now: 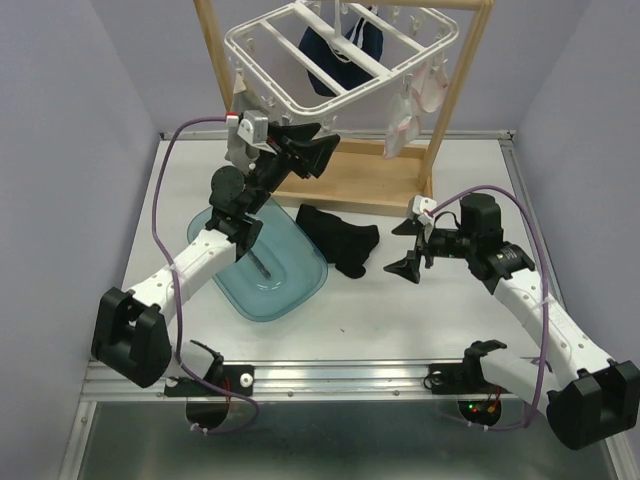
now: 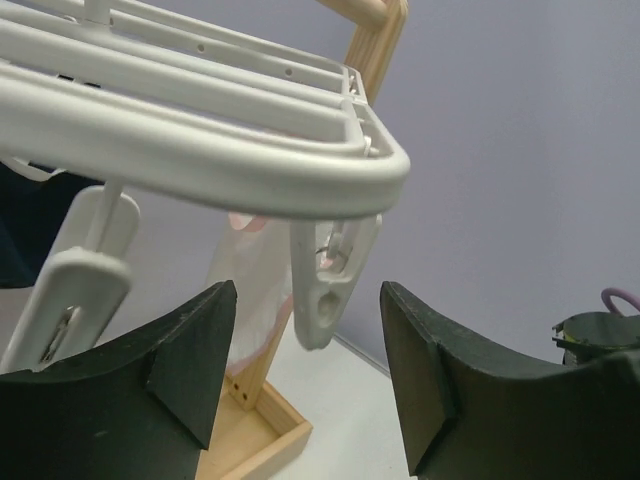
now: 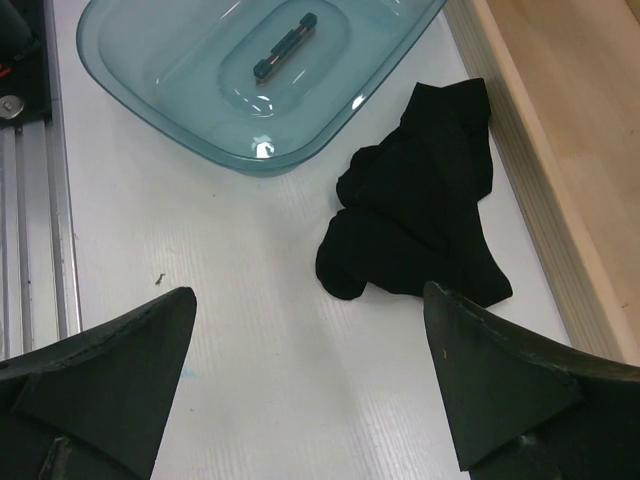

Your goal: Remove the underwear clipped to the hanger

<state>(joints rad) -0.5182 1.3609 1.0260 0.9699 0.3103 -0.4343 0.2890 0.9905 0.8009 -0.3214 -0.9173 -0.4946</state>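
Note:
The white hanger (image 1: pixel 300 75) hangs from the wooden stand at the back. Navy underwear (image 1: pixel 345 50) and pale pink-white underwear (image 1: pixel 415 105) hang from it. Black underwear (image 1: pixel 340 240) lies crumpled on the table. My left gripper (image 1: pixel 305 150) is raised under the hanger's near corner. In the left wrist view the left gripper (image 2: pixel 305 340) is open, and a white clip (image 2: pixel 325 290) dangles between its fingers without touching them; pale underwear (image 2: pixel 245 300) shows behind. My right gripper (image 1: pixel 415 245) hovers open, just right of the black underwear (image 3: pixel 420 200), holding nothing.
A teal plastic tray (image 1: pixel 265 265) lies on the table under the left arm, left of the black underwear. The stand's wooden base (image 1: pixel 350 180) and posts sit behind it. A second clip (image 2: pixel 80 280) hangs at the left of the left wrist view.

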